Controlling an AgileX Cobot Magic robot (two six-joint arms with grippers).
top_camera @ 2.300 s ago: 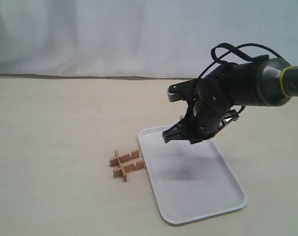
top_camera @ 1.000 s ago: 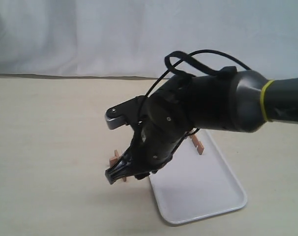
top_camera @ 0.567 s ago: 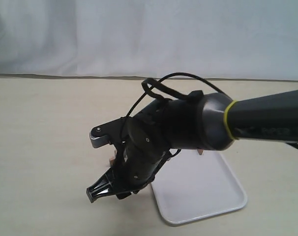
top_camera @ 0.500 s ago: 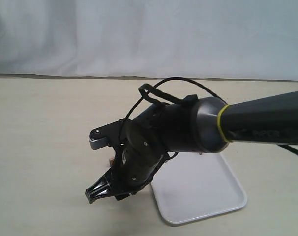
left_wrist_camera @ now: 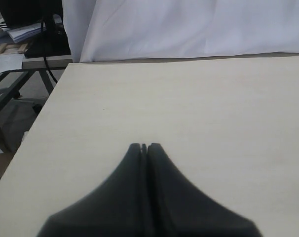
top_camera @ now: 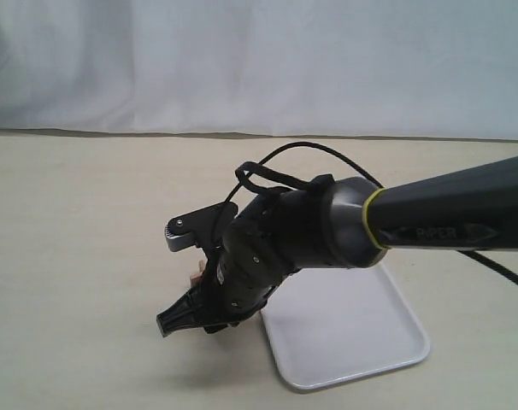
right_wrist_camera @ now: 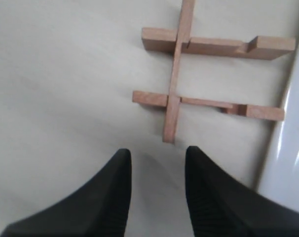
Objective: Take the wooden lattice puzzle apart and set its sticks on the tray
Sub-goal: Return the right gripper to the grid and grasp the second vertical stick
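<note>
The right gripper (top_camera: 169, 323), reaching across from the 3 o'clock side of the exterior view, hangs low over the pale table (top_camera: 79, 222), its jaws partly open and holding nothing. The wooden lattice puzzle (right_wrist_camera: 175, 74) lies on the table just ahead of the open fingertips (right_wrist_camera: 121, 157), touching neither. Three sticks show in it: one cross stick (right_wrist_camera: 182, 27) locked over two parallel sticks (right_wrist_camera: 213, 46), each of which has an empty notch near the end closest to the tray. In the exterior view the arm hides nearly all of the puzzle; only a sliver shows at about 1 o'clock from the gripper's tip. The white tray (top_camera: 362, 342) sits at about 3 o'clock from the gripper, and its rim runs just beside the ends of the two parallel sticks. Whether rim and sticks touch cannot be told. The left gripper (left_wrist_camera: 144, 147) is over bare table with its jaws pressed together, gripping nothing.
</note>
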